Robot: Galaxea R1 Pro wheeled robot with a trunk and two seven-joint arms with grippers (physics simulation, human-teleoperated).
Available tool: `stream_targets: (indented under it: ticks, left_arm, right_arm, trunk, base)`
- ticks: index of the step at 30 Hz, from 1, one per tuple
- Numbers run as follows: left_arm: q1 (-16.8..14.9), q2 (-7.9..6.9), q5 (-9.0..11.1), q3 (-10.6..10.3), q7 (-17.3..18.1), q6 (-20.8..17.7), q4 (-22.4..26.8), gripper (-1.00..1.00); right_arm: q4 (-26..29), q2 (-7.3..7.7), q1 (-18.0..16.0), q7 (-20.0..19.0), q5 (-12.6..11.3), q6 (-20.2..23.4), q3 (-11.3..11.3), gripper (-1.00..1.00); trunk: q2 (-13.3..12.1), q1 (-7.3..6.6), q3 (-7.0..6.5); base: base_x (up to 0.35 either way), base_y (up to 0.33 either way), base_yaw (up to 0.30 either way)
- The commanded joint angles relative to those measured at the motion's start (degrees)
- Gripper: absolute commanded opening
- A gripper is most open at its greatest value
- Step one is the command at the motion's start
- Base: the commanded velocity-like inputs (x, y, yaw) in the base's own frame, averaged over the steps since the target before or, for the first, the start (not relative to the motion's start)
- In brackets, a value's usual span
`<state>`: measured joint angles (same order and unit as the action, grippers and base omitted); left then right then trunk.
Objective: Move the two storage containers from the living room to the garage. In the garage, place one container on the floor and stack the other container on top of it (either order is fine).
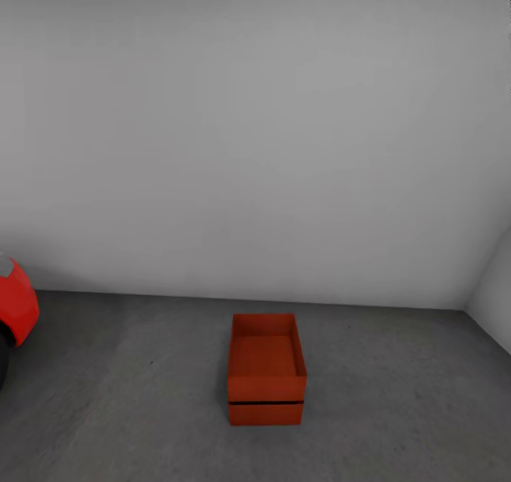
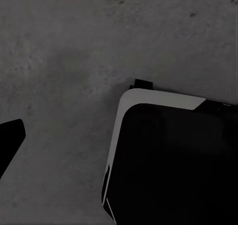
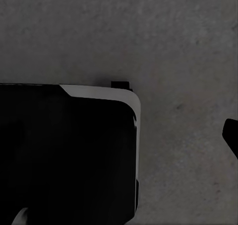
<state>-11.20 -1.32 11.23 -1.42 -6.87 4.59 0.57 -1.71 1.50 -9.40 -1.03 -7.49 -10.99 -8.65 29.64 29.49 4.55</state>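
Flanking stacked containers (image 1: 266, 368): red car (image 1: 15, 304), wall (image 1: 255, 134).

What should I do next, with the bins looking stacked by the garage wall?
Probably nothing more than hold the arms back and check the stack. In the head view the upper storage container sits squarely on the lower storage container on the dark grey floor, edges aligned, near the white wall and clear of the red car. Both wrist views face floor, not bins.

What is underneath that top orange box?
A second, matching storage container sits under the upper container, resting on the grey floor. The upper one looks empty; the lower one's inside is covered.
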Motion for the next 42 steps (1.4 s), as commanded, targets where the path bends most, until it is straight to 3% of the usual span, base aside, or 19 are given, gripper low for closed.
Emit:
stream_targets:
  ticks: [1, 42]
  left_arm:
    - [-0.05, 0.01, 0.44, -0.17, -0.07, 0.18, -0.04, 1.00]
    - [-0.05, 0.01, 0.45, -0.17, -0.05, 0.18, -0.04, 1.00]
  right_arm:
    - [-0.17, -0.01, -0.09, -0.11, -0.60, -0.35, -0.49, 1.00]
    - [-0.20, -0.01, -0.07, -0.11, -0.60, -0.35, -0.49, 1.00]
  trunk:
    - [0.09, 0.03, 0.01]
    - [0.09, 0.03, -3.78]
  base:
    - [0.000, 0.000, 0.000]
    - [0.000, 0.000, 0.000]
